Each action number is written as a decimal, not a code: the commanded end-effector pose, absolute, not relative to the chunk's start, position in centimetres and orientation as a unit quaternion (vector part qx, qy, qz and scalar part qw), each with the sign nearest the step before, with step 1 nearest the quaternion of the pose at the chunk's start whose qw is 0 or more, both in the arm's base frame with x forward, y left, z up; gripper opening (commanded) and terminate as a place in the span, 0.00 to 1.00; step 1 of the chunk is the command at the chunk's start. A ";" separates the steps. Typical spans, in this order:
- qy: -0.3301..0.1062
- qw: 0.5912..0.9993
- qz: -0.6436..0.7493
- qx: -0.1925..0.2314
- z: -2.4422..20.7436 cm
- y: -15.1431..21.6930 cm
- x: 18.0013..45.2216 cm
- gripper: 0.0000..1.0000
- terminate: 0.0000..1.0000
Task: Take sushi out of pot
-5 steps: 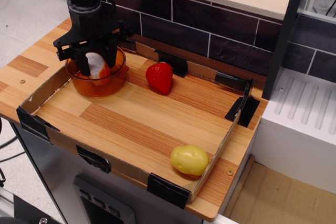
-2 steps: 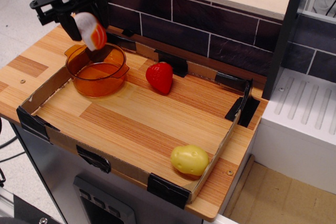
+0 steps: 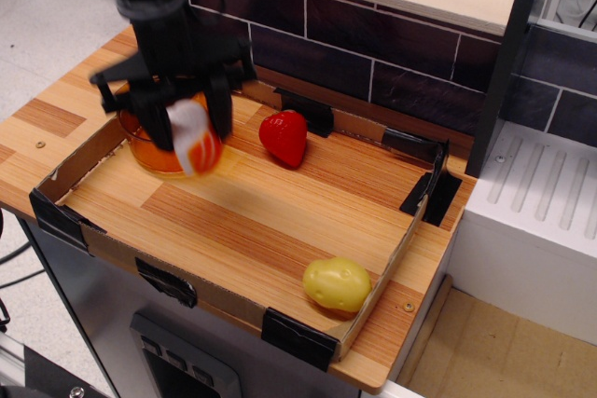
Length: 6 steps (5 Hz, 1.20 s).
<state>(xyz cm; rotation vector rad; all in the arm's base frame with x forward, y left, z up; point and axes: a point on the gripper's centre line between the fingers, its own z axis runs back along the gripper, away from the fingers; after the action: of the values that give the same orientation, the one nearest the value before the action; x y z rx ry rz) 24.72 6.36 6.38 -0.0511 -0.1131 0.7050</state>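
Note:
The sushi (image 3: 195, 137) is a small block, white on top and orange-red below. My black gripper (image 3: 189, 128) is shut on it and holds it at the pot's front right edge, a little above the wooden tray floor. The image of the arm is motion-blurred. The orange translucent pot (image 3: 149, 149) stands at the tray's back left corner, partly hidden behind the gripper fingers (image 3: 153, 120). Its inside is mostly hidden.
A red strawberry (image 3: 284, 136) lies near the tray's back middle. A yellow potato (image 3: 337, 284) lies at the front right corner. A low cardboard wall (image 3: 93, 240) with black clips rims the tray. A dark tiled wall stands behind.
The gripper lifted the sushi up out of the pot, then swung right and down. The sushi now hangs at the pot's front right edge, low over the tray floor.

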 end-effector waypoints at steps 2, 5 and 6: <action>-0.069 0.962 0.263 0.011 3.0 3.9 21.4 0.00 0.00; -0.071 0.964 0.256 -0.001 3.0 3.6 21.0 1.00 0.00; -0.074 0.960 0.271 -0.007 3.4 4.1 21.5 1.00 0.00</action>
<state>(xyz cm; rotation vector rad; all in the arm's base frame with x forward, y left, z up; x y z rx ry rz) 21.53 3.30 2.43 -0.0157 -0.0983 0.5488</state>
